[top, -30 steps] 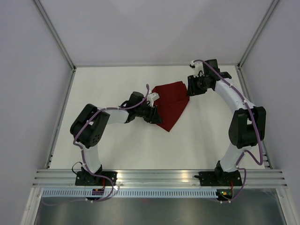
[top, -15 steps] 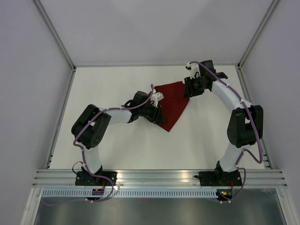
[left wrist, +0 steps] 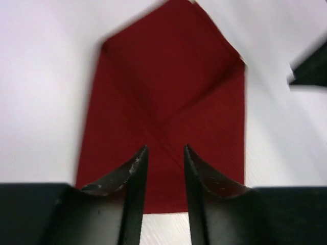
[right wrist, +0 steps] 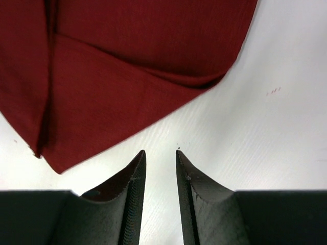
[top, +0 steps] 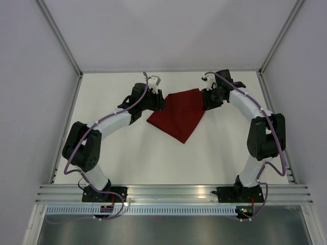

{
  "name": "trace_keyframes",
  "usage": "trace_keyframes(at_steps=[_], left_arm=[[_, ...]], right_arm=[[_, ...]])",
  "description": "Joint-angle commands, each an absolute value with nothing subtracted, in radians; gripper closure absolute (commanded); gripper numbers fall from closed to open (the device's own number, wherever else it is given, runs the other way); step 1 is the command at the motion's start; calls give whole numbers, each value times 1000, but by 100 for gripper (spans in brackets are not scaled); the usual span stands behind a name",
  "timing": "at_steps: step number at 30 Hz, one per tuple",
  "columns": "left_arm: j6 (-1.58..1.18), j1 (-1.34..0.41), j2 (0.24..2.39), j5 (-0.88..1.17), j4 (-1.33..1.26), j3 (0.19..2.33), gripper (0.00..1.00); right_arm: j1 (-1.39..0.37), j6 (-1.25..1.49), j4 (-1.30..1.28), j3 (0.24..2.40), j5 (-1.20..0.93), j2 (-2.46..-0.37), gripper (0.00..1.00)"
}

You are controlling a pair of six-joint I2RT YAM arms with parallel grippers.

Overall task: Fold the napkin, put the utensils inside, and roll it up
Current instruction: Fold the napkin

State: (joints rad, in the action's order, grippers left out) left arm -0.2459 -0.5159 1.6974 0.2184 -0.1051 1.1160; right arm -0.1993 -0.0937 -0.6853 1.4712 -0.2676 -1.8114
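Observation:
The dark red napkin (top: 180,115) lies folded on the white table, pointed toward the near side, with fold creases showing in the left wrist view (left wrist: 168,92). My left gripper (top: 159,103) hovers at the napkin's left edge, open and empty, with its fingertips over the cloth (left wrist: 165,147). My right gripper (top: 205,100) is at the napkin's right corner, jaws a little apart and empty over bare table (right wrist: 160,151). The napkin's folded layers (right wrist: 127,61) lie just ahead of it. The knife is out of view.
The white table (top: 122,148) is bounded by grey walls at the back and sides and a metal rail (top: 173,191) at the near edge. Both arm bases stand on that rail.
My left arm swung from the napkin's near-left side up toward the far left, uncovering the cloth's left part. My right gripper shifted slightly toward the napkin's right corner.

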Motion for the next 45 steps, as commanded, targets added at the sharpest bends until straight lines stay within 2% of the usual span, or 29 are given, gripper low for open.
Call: trace_keyframes(at_steps=[1, 7, 11, 19, 33, 41, 44, 45], left_arm=[[-336, -436, 1699, -21, 35, 1170, 67], [-339, -373, 1845, -52, 141, 1270, 90], [-348, -370, 1945, -40, 176, 1319, 98], [-416, -377, 1991, -12, 189, 1299, 98], [-535, -471, 1887, -41, 75, 1043, 98], [-571, -488, 1770, -58, 22, 894, 98], [-568, -488, 1723, -67, 20, 868, 98], [-565, -488, 1706, -74, 20, 867, 94]], right_arm=[[-202, -115, -700, 1396, -198, -1831, 65], [-221, -114, -673, 1347, -180, -1894, 72], [-245, -101, -676, 1387, -152, -1956, 73], [-273, -84, -684, 1474, -118, -2071, 74], [-281, -106, -706, 1689, -67, -2241, 73], [-288, -118, -703, 1695, -49, -2244, 72], [-288, -120, -704, 1681, -55, -2221, 68], [-288, -117, -701, 1677, -52, -2215, 67]])
